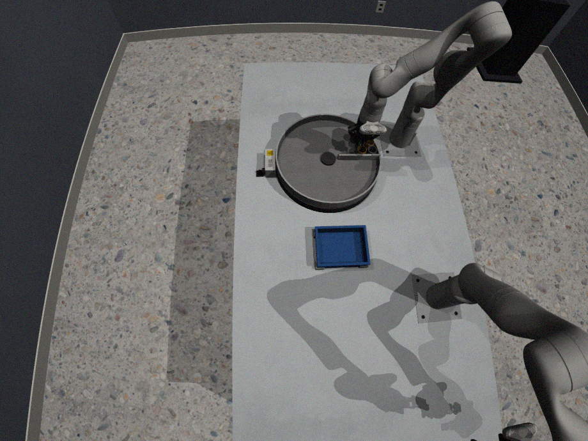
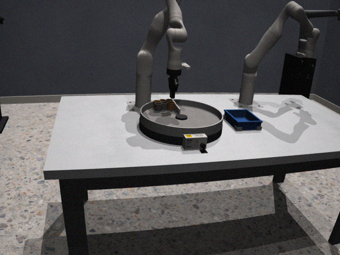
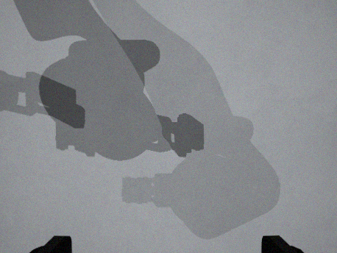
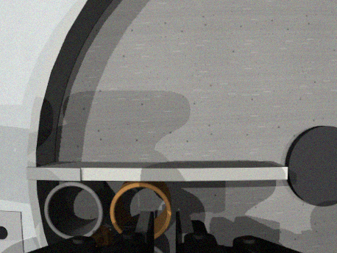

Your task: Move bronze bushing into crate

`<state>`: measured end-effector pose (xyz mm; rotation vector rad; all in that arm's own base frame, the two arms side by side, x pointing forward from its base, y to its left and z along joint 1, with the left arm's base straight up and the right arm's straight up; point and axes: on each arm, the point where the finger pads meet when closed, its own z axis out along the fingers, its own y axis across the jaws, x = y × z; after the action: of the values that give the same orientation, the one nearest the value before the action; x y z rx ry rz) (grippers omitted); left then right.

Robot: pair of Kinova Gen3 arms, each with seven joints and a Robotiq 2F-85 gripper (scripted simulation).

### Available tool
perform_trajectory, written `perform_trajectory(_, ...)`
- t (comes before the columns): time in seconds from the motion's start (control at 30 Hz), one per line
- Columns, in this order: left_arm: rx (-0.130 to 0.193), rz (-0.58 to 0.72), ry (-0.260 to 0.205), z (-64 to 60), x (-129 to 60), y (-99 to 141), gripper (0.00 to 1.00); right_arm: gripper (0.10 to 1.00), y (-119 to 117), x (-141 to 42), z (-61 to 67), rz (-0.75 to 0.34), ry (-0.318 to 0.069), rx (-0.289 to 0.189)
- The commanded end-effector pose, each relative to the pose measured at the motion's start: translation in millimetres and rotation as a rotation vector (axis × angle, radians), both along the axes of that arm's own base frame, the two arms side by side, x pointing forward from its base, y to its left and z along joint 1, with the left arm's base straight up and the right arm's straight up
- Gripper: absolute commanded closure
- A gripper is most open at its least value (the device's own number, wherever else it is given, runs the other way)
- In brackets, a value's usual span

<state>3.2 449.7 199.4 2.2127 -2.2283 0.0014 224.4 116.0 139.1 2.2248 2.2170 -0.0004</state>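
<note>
Orange-brown bronze bushings (image 2: 170,105) (image 4: 112,206) and grey bushings (image 2: 158,106) (image 4: 46,209) stand bunched on the turntable (image 1: 309,185) (image 2: 175,131) (image 4: 221,73), against its straight bar (image 1: 356,156) (image 4: 184,173). My right gripper (image 2: 172,97) (image 4: 165,229) points down above the bunch. Its fingers are nearly together, with only a narrow gap and nothing held. They partly hide one bronze bushing in the right wrist view. The blue crate (image 1: 342,264) (image 2: 248,126) is empty and sits level in its corner guides. My left gripper (image 3: 166,244) is wide open and empty, far from the turntable.
The turntable has a raised rim and a dark centre hub (image 1: 328,158) (image 2: 181,117) (image 4: 316,165). A small white box (image 1: 270,163) (image 2: 192,142) stands against its outer side. Only arm shadows on the table show under my left gripper.
</note>
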Motion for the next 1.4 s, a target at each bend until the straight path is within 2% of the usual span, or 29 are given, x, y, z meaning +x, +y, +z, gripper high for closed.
perform_trajectory(0.0,0.002,0.0,0.0,0.7,-0.1,0.3,0.001,0.886,0.4,0.4,0.2,0.0,-0.001,0.001)
perform_trajectory(1.2,0.002,0.0,0.0,0.7,-0.1,0.3,0.001,0.886,0.5,0.5,0.0,0.0,-0.001,0.001)
perform_trajectory(1.27,0.002,0.0,0.0,0.7,-0.1,0.3,0.001,0.886,0.5,0.5,-3.0,0.0,-0.001,0.001)
perform_trajectory(1.37,0.002,0.0,0.0,0.7,-0.1,0.3,0.001,0.886,0.5,0.5,-14.6,0.0,-0.001,0.001)
